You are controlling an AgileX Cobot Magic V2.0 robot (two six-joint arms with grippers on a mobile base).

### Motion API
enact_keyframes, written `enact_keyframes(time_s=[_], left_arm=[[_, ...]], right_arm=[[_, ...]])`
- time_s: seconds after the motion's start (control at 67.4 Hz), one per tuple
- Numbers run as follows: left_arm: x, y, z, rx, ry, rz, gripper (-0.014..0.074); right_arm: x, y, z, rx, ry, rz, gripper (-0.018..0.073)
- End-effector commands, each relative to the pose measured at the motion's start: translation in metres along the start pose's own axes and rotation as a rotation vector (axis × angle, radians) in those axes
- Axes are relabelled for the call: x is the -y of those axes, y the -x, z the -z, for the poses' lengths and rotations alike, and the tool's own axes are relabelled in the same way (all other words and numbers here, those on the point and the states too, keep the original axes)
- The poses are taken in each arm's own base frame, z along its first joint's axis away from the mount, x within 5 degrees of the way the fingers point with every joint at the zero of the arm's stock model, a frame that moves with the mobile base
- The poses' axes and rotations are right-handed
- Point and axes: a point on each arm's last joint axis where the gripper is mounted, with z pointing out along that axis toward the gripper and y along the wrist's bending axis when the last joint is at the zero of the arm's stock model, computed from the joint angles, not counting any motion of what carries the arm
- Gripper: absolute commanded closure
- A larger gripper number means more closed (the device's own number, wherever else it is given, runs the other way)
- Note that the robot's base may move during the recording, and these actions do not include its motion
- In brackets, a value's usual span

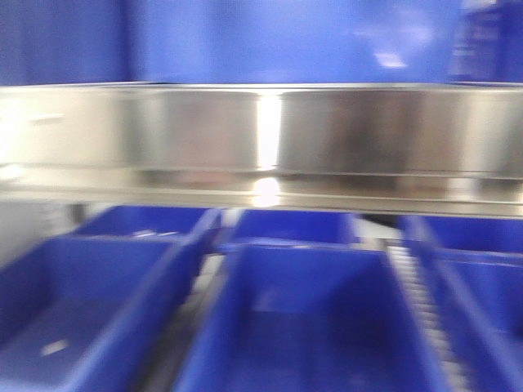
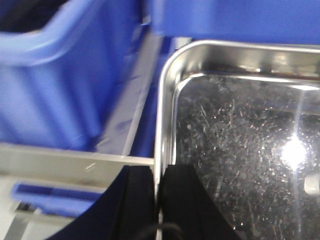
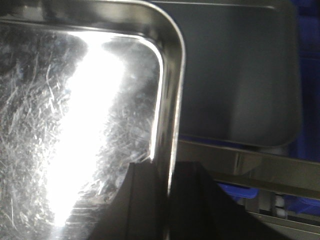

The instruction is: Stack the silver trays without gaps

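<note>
A silver tray (image 2: 240, 150) with a scratched, shiny floor and rounded corners fills the right half of the left wrist view. My left gripper (image 2: 159, 200) is shut on its left rim, one black finger (image 2: 137, 200) outside and the other inside. The same tray (image 3: 75, 125) glares brightly in the right wrist view, where my right gripper (image 3: 167, 200) is shut on its right rim. Beyond that rim lies a second, darker-looking tray (image 3: 235, 75), lower down and apart from the held one. Neither gripper shows in the front view.
A broad steel shelf front panel (image 1: 163, 131) crosses the whole front view, blurred. Several blue plastic bins (image 1: 302, 327) stand in rows below it. Another blue bin (image 2: 55, 85) sits left of the held tray, above a steel rail (image 2: 60, 162).
</note>
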Motion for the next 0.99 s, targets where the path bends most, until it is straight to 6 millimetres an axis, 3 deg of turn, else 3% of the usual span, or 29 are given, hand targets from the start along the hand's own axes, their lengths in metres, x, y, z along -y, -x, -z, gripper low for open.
enact_keyframes(time_s=[0.0, 0.979], left_arm=[[0.0128, 0.0013, 0.0016, 0.027, -0.098, -0.003, 0.0605], [0.0128, 0.0013, 0.0016, 0.027, -0.098, -0.003, 0.0605]], right_arm=[[-0.0313, 0.014, 0.0091, 0.16, 0.339, 0.004, 0.0578], [-0.0313, 0.014, 0.0091, 0.16, 0.339, 0.004, 0.0578]])
